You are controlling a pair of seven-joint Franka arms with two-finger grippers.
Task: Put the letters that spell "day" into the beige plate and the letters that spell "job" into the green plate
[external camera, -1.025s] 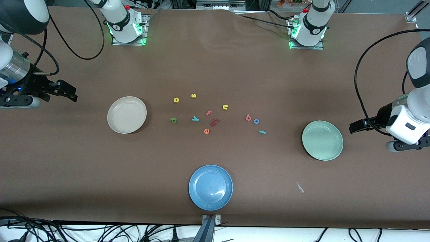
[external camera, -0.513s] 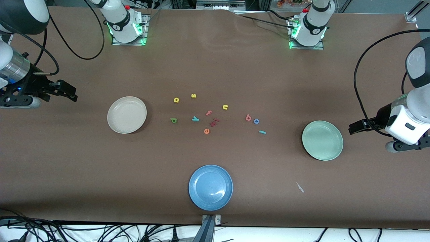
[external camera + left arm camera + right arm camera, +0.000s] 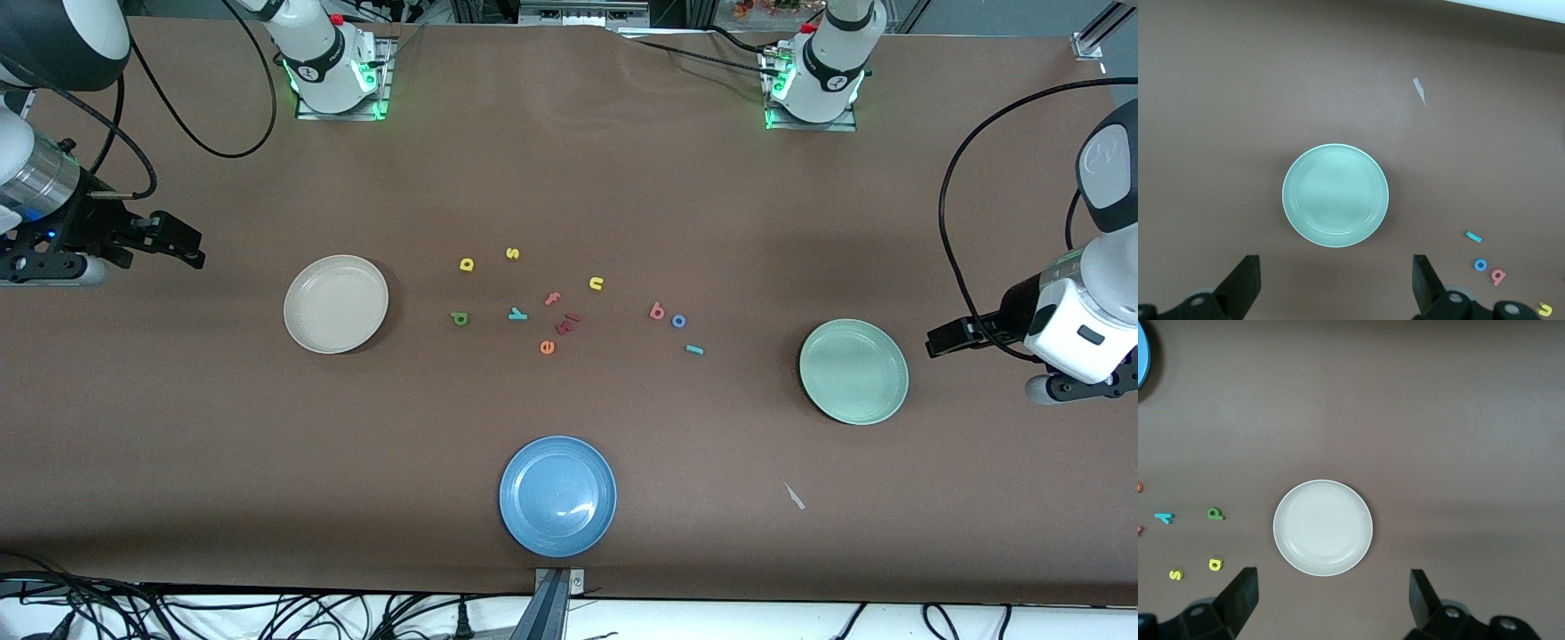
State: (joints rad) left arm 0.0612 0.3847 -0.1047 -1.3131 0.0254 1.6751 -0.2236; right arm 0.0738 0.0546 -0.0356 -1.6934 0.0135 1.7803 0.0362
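Three plates on the brown table (image 3: 178, 462), all w/o letters in them: beige plate (image 3: 336, 304) toward the right arm's end, green plate (image 3: 853, 372) toward the left arm's end, blue plate (image 3: 557, 495) nearest the front camera, mid-table. Letters sit loose between beige and green plates. "day" set: green d (image 3: 460, 317), yellow a (image 3: 467, 264), teal y (image 3: 517, 313), all nearer the beige plate. "job" set: red-pink b (image 3: 657, 310), blue o (image 3: 678, 321), teal j (image 3: 694, 349), close together, nearer the green plate. Distractors mixed in between: yellow s (image 3: 512, 253), yellow n (image 3: 596, 284), pink f (image 3: 552, 299), orange e (image 3: 547, 347), plus a dark red piece (image 3: 567, 324), shape hard to read, maybe two bits touching. Small pale scrap (image 3: 794, 496) lies nearer the camera than the green plate. Right gripper (image 3: 182, 244) hangs off past the beige plate at its table end, fingers spread, nothing in them. Left gripper (image 3: 944, 337) just beside the green plate, also spread wide, nothing held.
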